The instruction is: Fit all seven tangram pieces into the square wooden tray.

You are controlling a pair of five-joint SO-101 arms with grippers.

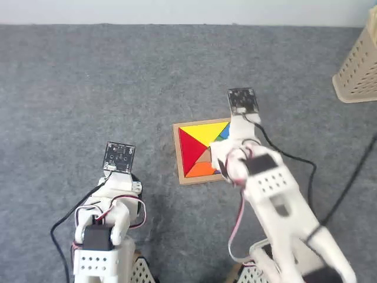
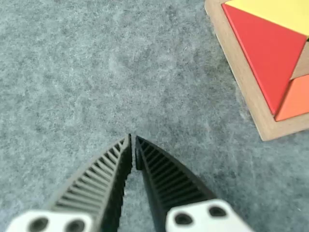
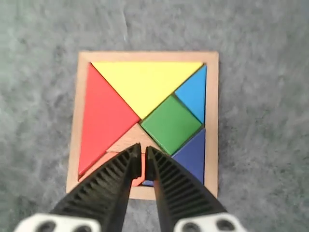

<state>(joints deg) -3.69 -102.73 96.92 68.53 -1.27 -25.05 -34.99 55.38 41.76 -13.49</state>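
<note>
Wood forms the square tray [image 3: 145, 56], a shallow frame with a raised rim that lies flat on grey, short-pile carpet [image 3: 38, 72].

1. Contents. The pieces are flat, smooth, hard-edged and matte-painted. They are a large yellow triangle [image 3: 145, 82], a large red triangle [image 3: 104, 121], a small light-blue triangle [image 3: 193, 94], a green square [image 3: 170, 124], a dark-blue triangle [image 3: 193, 154] and an orange piece [image 3: 106, 162]. All sit edge to edge inside the rim.

2. Critical relation. A wood-coloured triangular patch [image 3: 126, 141] lies directly ahead of the right gripper [image 3: 143, 152], just beyond its tips. The patch is bounded by the red triangle, the green square and the orange piece. Its apex points to the tray's middle and its long edge runs along the orange piece. The pictures do not settle whether it is a seated piece or bare tray floor.

3. Right gripper. It hangs above the orange piece at the tray's near edge. Its ribbed black fingers are drawn together to a narrow slit and nothing is gripped between them.

4. Left gripper [image 2: 133, 142]. It is closed tip to tip and empty. It sits over bare carpet, well apart from the tray, with one tray corner off to its side.

5. Judgement. The right arm is the nearer one, so any final seating or check at the patch falls to it.
</note>
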